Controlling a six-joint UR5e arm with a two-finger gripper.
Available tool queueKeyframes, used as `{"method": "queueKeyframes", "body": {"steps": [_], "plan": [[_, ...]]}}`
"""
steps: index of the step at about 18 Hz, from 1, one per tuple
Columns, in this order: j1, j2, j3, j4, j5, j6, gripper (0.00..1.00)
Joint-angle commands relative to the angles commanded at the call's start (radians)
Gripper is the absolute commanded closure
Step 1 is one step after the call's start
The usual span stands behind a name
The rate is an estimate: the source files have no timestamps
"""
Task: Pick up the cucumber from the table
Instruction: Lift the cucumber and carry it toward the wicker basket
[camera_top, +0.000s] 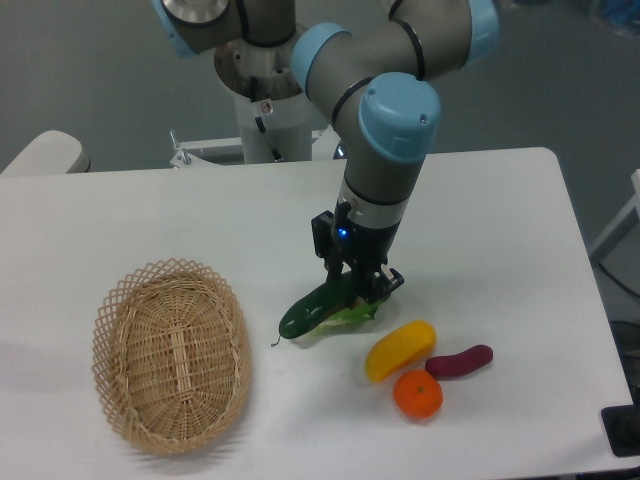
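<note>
The dark green cucumber (308, 313) hangs slanted above the middle of the white table (500, 210), its left end low and its right end up at my gripper (356, 293). The gripper points straight down, and its fingers (378, 287) are closed around the cucumber's right end. The cucumber's left end is well above the tabletop. A leafy light-green bok choy (352, 317) lies directly under the gripper, below the cucumber, and is partly hidden by it.
A wicker basket (172, 352) stands at the front left. A yellow fruit (399, 349), an orange (417, 395) and a small purple sweet potato (459, 361) lie close together just right of and in front of the gripper.
</note>
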Motion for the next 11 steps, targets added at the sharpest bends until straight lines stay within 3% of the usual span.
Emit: {"method": "queueKeyframes", "body": {"steps": [11], "plan": [[-0.002,-0.002,0.006,0.003,0.000,-0.003,0.85]]}}
